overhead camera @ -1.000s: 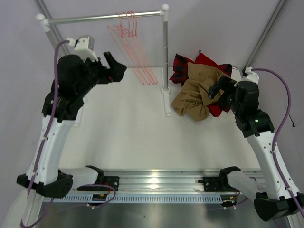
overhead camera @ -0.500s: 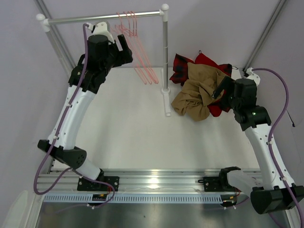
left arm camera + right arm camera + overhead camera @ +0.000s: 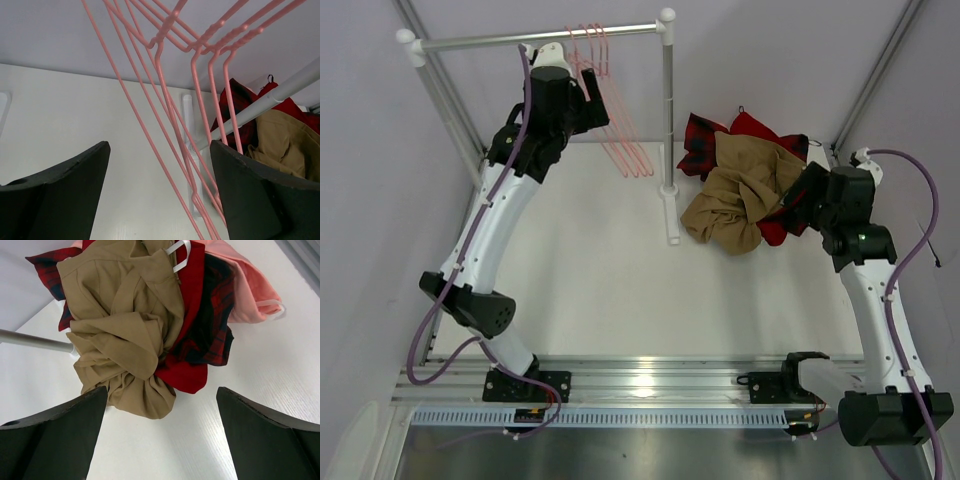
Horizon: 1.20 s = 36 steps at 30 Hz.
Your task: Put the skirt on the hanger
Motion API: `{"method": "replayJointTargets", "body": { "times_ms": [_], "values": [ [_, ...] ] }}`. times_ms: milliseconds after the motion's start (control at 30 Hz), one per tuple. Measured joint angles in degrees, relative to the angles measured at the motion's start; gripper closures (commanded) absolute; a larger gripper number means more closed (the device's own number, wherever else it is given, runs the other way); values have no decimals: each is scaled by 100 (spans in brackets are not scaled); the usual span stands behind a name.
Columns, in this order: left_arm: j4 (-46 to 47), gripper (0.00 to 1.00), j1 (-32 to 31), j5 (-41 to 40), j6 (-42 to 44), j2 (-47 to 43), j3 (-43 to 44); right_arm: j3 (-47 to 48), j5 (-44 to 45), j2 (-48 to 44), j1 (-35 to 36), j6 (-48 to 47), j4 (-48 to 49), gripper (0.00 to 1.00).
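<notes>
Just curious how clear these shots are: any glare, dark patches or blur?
Top external view: soft, even light, one glare patch on the metal rail at the near edge. Left wrist view: the pink hangers are crisp, the left claw a dark, featureless shape. Right wrist view: the tan skirt shows sharp folds; the right claw is likewise dark.

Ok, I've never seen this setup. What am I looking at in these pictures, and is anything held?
Two robot arms are bolted at the near edge of a table. The wide picture looks down from above and behind them; the other two come from cameras on each wrist, with dark fingers at the lower corners. The left gripper is open, up by pink hangers on a rail. The right gripper is open beside a heap: a tan skirt over a red garment and plaid cloth. Nothing is held.
</notes>
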Motion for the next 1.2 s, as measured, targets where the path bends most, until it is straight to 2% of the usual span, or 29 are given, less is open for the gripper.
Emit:
{"method": "replayJointTargets", "body": {
  "times_ms": [200,300,467,600,733,767,800,900,933,1200],
  "values": [
    [-11,1,0,210,72,-74,11,-514,-184,116,0,160,413,1],
    [-33,1,0,472,168,-337,-109,-658,-304,496,0,271,748,2],
    [-173,1,0,933,380,-1156,-577,-719,-597,1325,-4,348,1458,7],
    [-225,0,0,1316,625,-2129,-1421,-721,-741,1797,13,339,2039,12],
    [-166,0,0,1460,754,-3117,-2463,-691,-793,2240,28,319,2468,32],
    [-160,1,0,1460,758,-3351,-2710,-675,-804,2367,37,310,2546,42],
    [-131,0,0,1458,761,-3585,-2935,-658,-813,2494,46,286,2618,48],
    [-136,1,0,1451,769,-4076,-3359,-527,-857,2822,52,221,2704,82],
    [-133,0,0,1445,776,-4210,-3464,-422,-896,2920,55,195,2677,100],
    [-68,1,0,1703,822,-4835,-4223,1458,-1241,3034,240,28,2098,100]
  ]
}}
